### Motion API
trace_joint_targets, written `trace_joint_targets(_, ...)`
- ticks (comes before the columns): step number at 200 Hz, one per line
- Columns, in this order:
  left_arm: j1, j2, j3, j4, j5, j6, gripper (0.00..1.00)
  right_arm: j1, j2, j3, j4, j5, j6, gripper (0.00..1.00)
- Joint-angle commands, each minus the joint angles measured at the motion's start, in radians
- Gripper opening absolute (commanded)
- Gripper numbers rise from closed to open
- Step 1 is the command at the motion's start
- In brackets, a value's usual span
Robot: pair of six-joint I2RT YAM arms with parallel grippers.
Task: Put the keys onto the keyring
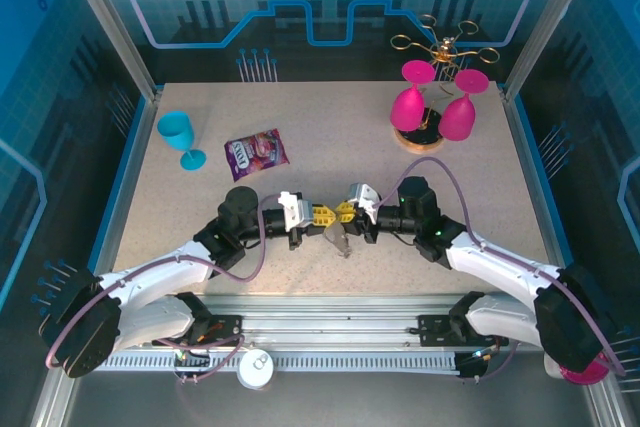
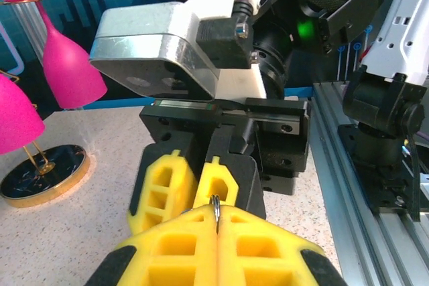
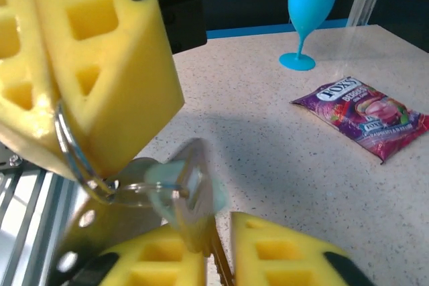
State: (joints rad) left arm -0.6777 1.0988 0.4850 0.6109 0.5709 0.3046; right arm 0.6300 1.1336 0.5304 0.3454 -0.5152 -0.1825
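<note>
Mid-worktop, the left end effector point(image 2: 216, 221) is clamped on the keyring point(image 3: 72, 149), a thin metal wire loop pinched between its yellow pads. The right end effector point(image 3: 216, 249), meeting it tip to tip, is closing on the teal-headed key's blade, with the head up against the wire. A second silvery piece point(image 3: 87, 246) hangs below the loop (too blurred to name with certainty). Both sit raised above the speckled worktop point(image 1: 300, 117), with a purple snack packet point(image 3: 365, 115) and a blue goblet point(image 3: 310, 5) well apart behind them.

The task looks to be at its threading stage: the ring is in hand, the key not yet gripped, and the two are touching. Whether the wire has passed through the key's hole cannot be told; seating it fully and letting go appear to remain.
</note>
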Motion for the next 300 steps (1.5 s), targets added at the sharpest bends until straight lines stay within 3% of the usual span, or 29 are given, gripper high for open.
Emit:
trace_joint_targets(1, 0.005, -0.009, -0.003, 0.002, -0.034, 0.000, 0.00, 0.014, -0.049, -0.009, -0.010, 0.084, -0.034, 0.06)
trace_joint_targets(12, 0.006, -0.013, 0.009, -0.044, -0.060, 0.012, 0.00, 0.019, -0.070, -0.009, -0.041, 0.121, -0.056, 0.00)
trace_joint_targets(57, 0.015, -0.014, 0.065, -0.251, -0.080, 0.061, 0.00, 0.054, -0.119, 0.115, -0.305, 0.341, -0.203, 0.00)
trace_joint_targets(95, 0.023, -0.021, 0.068, -0.341, -0.196, 0.077, 0.00, 0.064, -0.096, 0.272, -0.518, 0.350, -0.296, 0.00)
trace_joint_targets(129, 0.029, -0.053, 0.063, -0.400, -0.281, 0.088, 0.53, 0.113, 0.024, 0.509, -0.676, 0.373, -0.315, 0.00)
trace_joint_targets(142, 0.034, -0.103, 0.042, -0.355, -0.348, 0.072, 0.61, 0.138, 0.082, 0.589, -0.713, 0.406, -0.314, 0.00)
trace_joint_targets(152, 0.032, -0.164, 0.006, -0.271, -0.474, 0.029, 0.69, 0.153, 0.126, 0.640, -0.730, 0.411, -0.312, 0.00)
trace_joint_targets(162, 0.032, -0.233, -0.034, -0.192, -0.646, -0.024, 0.80, 0.170, 0.171, 0.678, -0.735, 0.420, -0.310, 0.00)
trace_joint_targets(175, 0.038, -0.321, -0.089, -0.108, -0.820, -0.042, 0.85, 0.189, 0.227, 0.717, -0.726, 0.427, -0.313, 0.00)
trace_joint_targets(201, 0.043, -0.477, -0.166, -0.049, -1.020, -0.081, 0.90, 0.226, 0.351, 0.779, -0.631, 0.411, -0.266, 0.00)
trace_joint_targets(264, 0.094, -0.566, -0.140, -0.029, -1.313, -0.225, 0.91, 0.359, 0.708, 0.909, -0.327, 0.453, -0.118, 0.00)
trace_joint_targets(300, 0.119, -0.557, -0.113, -0.091, -1.345, -0.264, 0.91, 0.338, 0.730, 0.731, -0.209, 0.484, -0.397, 0.00)
